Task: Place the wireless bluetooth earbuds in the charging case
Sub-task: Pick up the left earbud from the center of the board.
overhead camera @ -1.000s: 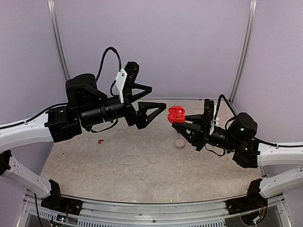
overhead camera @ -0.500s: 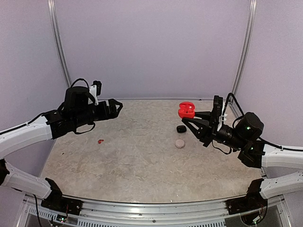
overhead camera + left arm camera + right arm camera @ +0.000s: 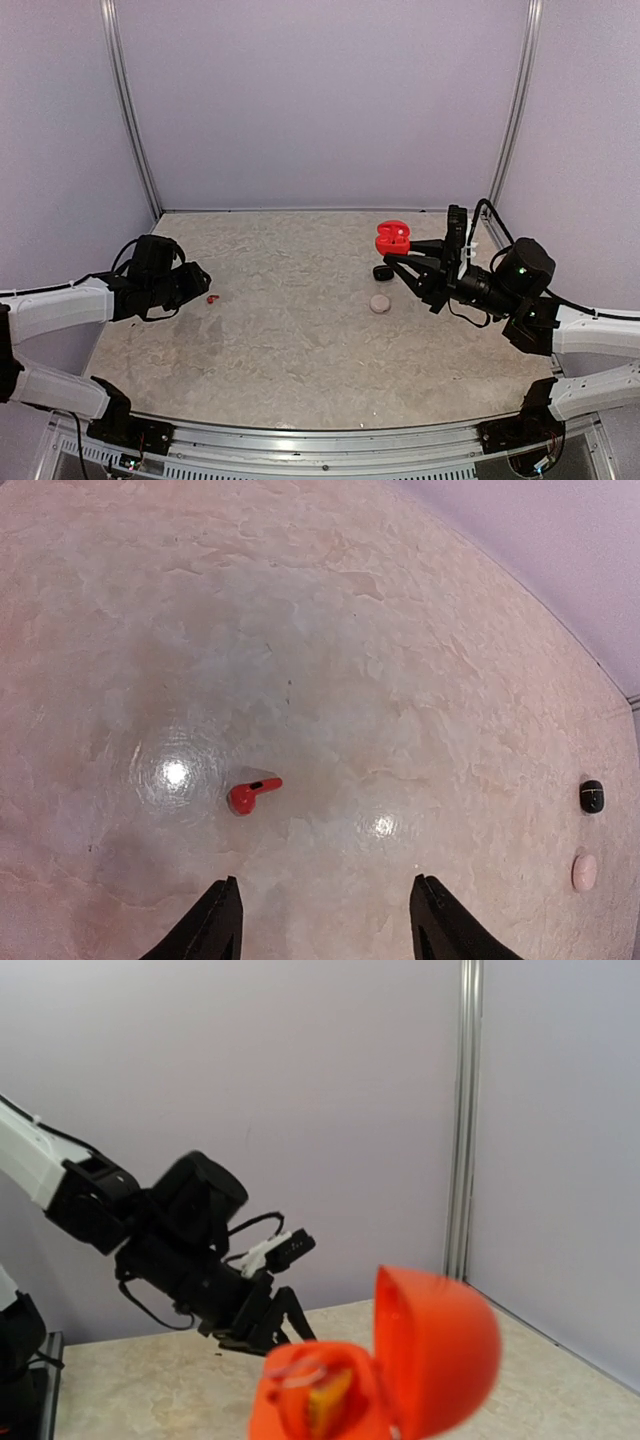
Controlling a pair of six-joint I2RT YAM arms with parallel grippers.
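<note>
A red earbud point(image 3: 253, 794) lies on the worktop point(image 3: 350, 660), just ahead of the left hand point(image 3: 325, 888), its fingers apart.

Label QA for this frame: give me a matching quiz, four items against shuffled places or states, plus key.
1 red earbud
2 red case
3 black piece
4 pale round case

A held in right gripper, lid open
B on table, just ahead of left gripper
C on table, right side, farther back
D on table, right side, nearer arm bases

Pairs: 1-B, 2-A, 3-C, 4-D
</note>
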